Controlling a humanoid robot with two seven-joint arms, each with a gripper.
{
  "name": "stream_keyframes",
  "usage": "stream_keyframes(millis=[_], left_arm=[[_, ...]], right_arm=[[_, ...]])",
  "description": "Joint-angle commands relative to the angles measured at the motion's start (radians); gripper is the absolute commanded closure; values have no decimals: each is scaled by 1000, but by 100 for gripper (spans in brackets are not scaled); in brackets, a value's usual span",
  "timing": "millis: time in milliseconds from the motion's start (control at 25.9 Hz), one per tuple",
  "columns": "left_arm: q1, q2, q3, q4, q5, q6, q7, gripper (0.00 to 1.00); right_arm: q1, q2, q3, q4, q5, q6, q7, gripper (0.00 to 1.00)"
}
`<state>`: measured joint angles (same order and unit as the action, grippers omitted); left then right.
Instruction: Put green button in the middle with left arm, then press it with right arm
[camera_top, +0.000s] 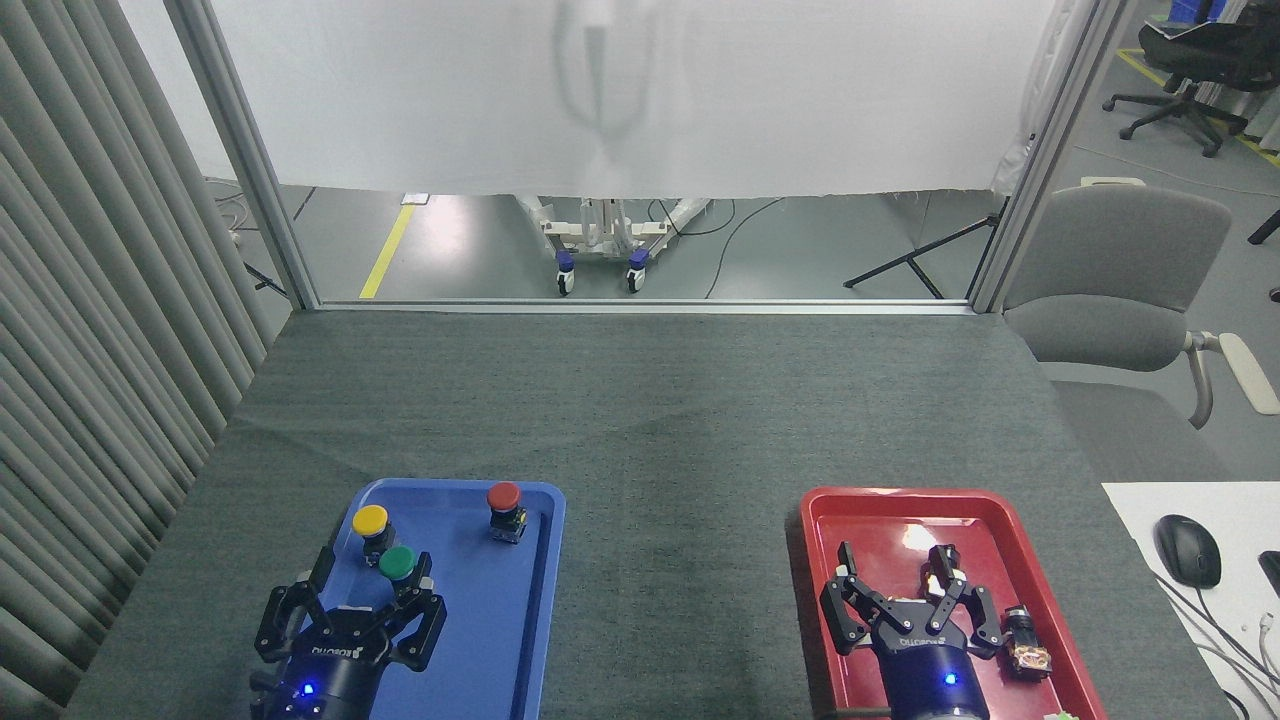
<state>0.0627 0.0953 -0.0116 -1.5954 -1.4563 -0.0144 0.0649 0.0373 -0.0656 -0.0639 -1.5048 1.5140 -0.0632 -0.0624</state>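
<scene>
Green button (397, 562) on blue tray (520, 640); red tray (815, 560) opposite

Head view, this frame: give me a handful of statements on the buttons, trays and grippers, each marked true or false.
1. The green button sits in the blue tray. True.
2. The red button is in the red tray. False: it stands in the blue tray, near its far right corner.
3. The left gripper is open, just short of the green button. True.
4. The yellow button lies on the bare cloth between the trays. False: it is in the blue tray, just behind the green one.
5. The right gripper is open above the red tray. True.
</scene>
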Motion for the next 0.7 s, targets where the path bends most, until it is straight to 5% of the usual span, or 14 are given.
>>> stream_keyframes(millis=[0, 657], left_arm=[[0, 3, -1, 0, 4, 1, 1, 0], [2, -11, -10, 0, 14, -16, 52, 0]], right_arm=[[-1, 0, 1, 0, 0, 2, 3, 0], [-7, -2, 1, 0, -2, 3, 6, 0]])
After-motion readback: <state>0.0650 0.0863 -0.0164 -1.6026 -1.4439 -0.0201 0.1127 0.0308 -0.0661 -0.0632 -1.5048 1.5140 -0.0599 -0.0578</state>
